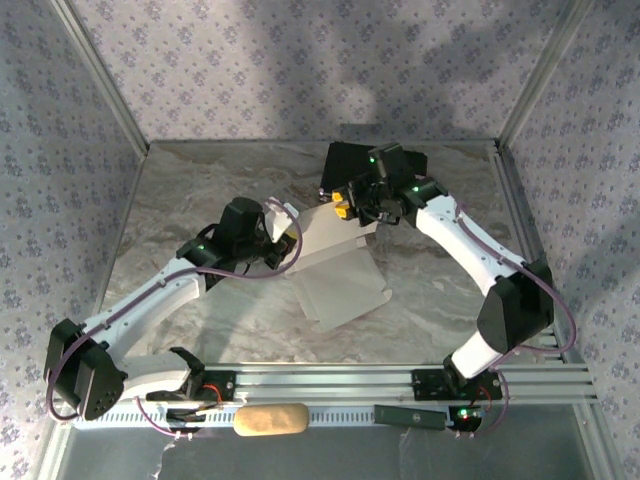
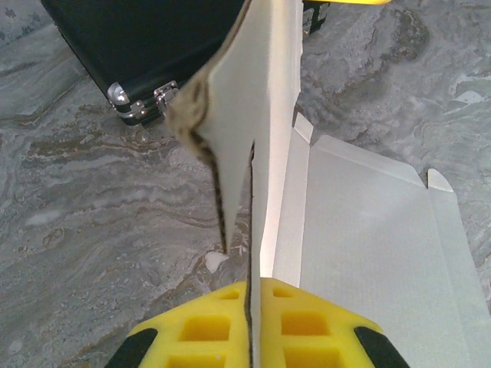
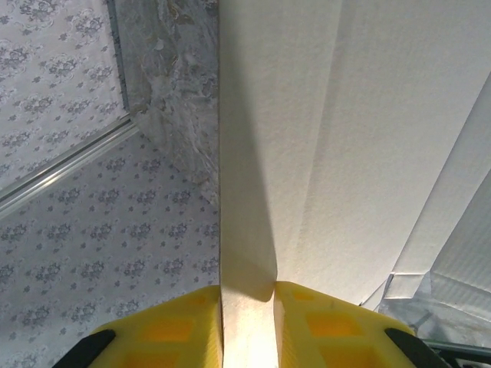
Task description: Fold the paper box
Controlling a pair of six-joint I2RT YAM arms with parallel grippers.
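Here the box, an unfolded white sheet, lies in the middle of the table. Its near part is flat on the marbled top and its far part is raised between the two arms. The left gripper reaches in from the left to the box's left edge. The right gripper comes in from the far right to its far edge.

In the left wrist view the left gripper has its jaws almost closed on a flap. The flap stands on edge and runs straight up from between the yellow fingers; its upper left edge looks crumpled. To the right of it the wide panel lies flat on the table, with small tabs at its corners. Behind the flap sits a black case with metal latches. In the top view the case is at the far side, just behind the right gripper.

In the right wrist view the right gripper has a sheet of the box between its yellow fingers, not yet closed on it. The jaws are narrow and the paper is creased lengthwise. The patterned wall is to the left. A tan block rests on the rail at the near edge.
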